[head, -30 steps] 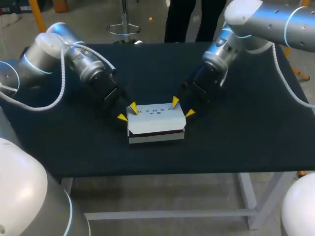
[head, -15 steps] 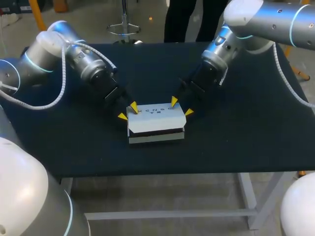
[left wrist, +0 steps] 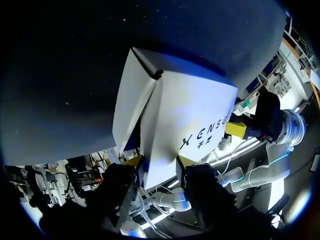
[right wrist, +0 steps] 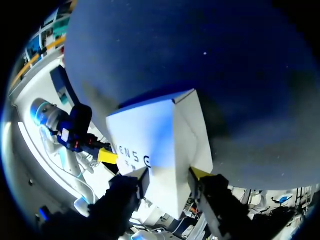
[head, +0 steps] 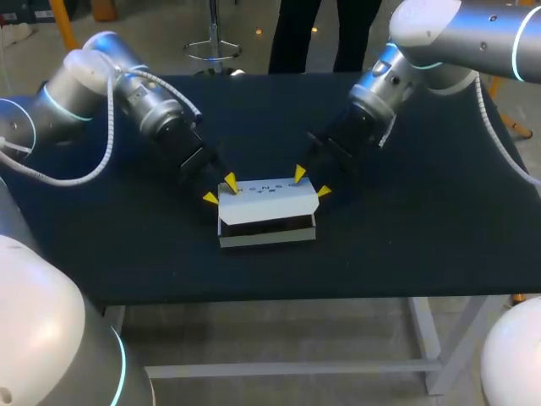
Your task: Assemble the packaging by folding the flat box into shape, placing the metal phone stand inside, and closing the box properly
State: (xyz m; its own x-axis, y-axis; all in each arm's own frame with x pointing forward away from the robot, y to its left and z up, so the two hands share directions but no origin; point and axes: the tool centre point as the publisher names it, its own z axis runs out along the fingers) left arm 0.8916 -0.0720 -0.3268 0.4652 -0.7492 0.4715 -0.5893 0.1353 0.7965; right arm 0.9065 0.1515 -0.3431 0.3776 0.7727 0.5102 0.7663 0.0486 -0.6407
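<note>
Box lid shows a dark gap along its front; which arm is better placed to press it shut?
Right, narrowly. The left gripper and right gripper each clamp a box end, but the gap looks wider on the right.

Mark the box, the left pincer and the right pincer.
box [head: 269,205], head view, white top panel.
left pincer [head: 219,190], head view, midway between its yellow tips.
right pincer [head: 312,183], head view, midway between its yellow tips.

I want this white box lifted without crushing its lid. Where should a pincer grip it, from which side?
I'd grip the box by its short ends, from either side, where the left pincer and right pincer straddle it: those ends look narrow; the lid gapes at the front and could buckle.
</note>
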